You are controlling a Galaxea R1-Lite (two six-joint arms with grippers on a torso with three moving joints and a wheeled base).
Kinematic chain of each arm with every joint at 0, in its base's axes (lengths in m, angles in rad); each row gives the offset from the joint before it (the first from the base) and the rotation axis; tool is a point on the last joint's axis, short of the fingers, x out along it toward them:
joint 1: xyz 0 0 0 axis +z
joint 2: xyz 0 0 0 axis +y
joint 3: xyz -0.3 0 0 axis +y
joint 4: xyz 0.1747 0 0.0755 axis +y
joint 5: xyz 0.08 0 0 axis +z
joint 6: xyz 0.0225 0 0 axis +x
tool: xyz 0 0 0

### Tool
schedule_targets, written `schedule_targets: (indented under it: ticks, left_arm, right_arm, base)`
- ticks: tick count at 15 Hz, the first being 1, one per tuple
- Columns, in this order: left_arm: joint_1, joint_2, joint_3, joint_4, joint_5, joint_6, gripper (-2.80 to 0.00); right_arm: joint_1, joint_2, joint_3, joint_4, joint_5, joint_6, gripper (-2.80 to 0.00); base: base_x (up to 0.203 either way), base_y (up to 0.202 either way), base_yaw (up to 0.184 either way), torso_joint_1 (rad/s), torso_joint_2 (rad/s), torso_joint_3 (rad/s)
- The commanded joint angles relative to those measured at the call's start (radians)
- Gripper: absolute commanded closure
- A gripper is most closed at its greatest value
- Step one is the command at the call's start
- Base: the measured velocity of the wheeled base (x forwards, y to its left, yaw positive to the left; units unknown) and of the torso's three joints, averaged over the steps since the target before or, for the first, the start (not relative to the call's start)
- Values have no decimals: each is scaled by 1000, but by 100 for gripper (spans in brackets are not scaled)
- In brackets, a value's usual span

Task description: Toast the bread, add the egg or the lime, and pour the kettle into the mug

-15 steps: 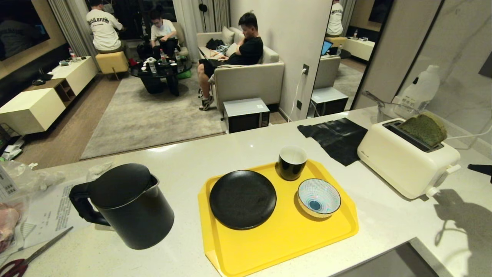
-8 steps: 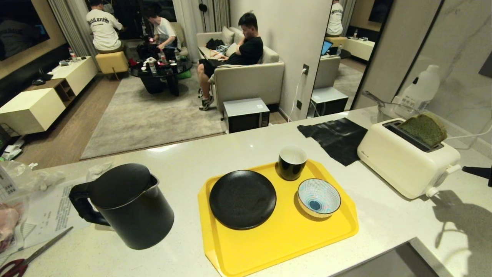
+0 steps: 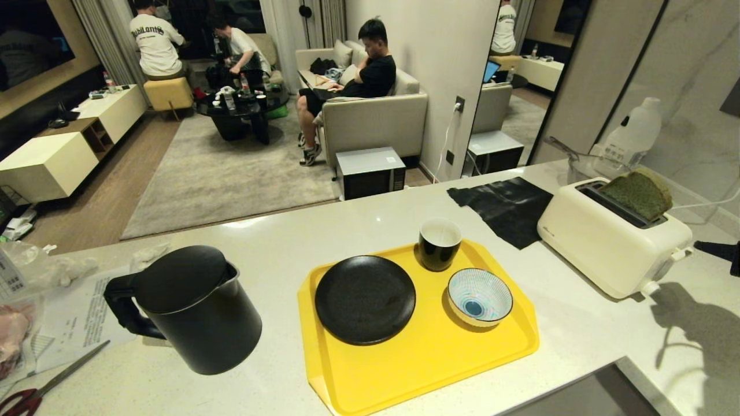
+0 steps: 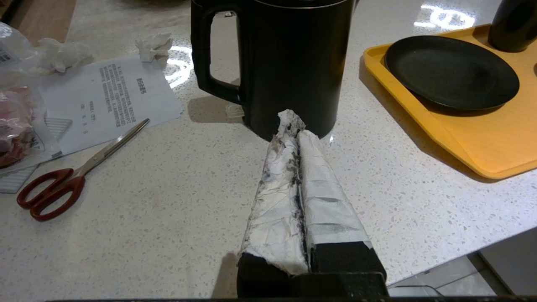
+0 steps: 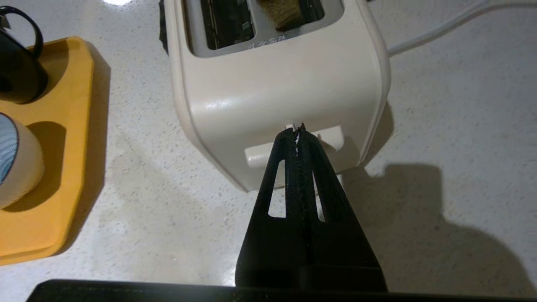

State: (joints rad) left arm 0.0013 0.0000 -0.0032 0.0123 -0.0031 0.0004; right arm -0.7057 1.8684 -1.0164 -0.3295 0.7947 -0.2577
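The pale desk (image 3: pixel 324 231) fills the lower half of the head view, and on it nothing has shifted since a second ago; only the right claw (image 3: pixel 702 247), a dark tip at the right edge, has crept slightly toward the toaster (image 3: pixel 613 242). In the living room at upper left, one of the three people (image 3: pixel 237 49) has leaned over.

One yellow tray (image 3: pixel 428 358) lies at lower centre, carrying one black plate (image 3: pixel 365 299), one striped bowl (image 3: pixel 480 296) and the one mug (image 3: pixel 440 244), at the tray's upper edge. One kettle (image 3: pixel 191 309) stands at lower left, well apart from the tray. One cream toaster sits at the right, with the one slice of bread (image 3: pixel 637 193) sticking up from its far slot.

In the right wrist view the right claw (image 5: pixel 298 131) is pressed shut with nothing in it, its tip right at the toaster's lever (image 5: pixel 289 151). In the left wrist view the left claw (image 4: pixel 293 126), wrapped in white tape, is likewise shut and empty, hanging just before the kettle (image 4: pixel 289 63). One pair of red-handled scissors (image 4: pixel 71 176) lies at lower left.
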Motion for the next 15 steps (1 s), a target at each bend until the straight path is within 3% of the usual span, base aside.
schedule_targets:
  ticks: [1, 4, 15]
  left_arm:
    - [0, -3, 0, 0, 0, 0, 0]
    - [0, -3, 0, 0, 0, 0, 0]
    - [0, -3, 0, 0, 0, 0, 0]
  right_arm:
    - [0, 21, 3, -8, 5, -4, 0]
    - [0, 32, 7, -8, 5, -45, 0]
    - [18, 32, 18, -8, 40, -49, 0]
  base:
    - [0, 0, 0, 0, 0, 0]
    - [0, 0, 0, 0, 0, 0]
    - [0, 0, 0, 0, 0, 0]
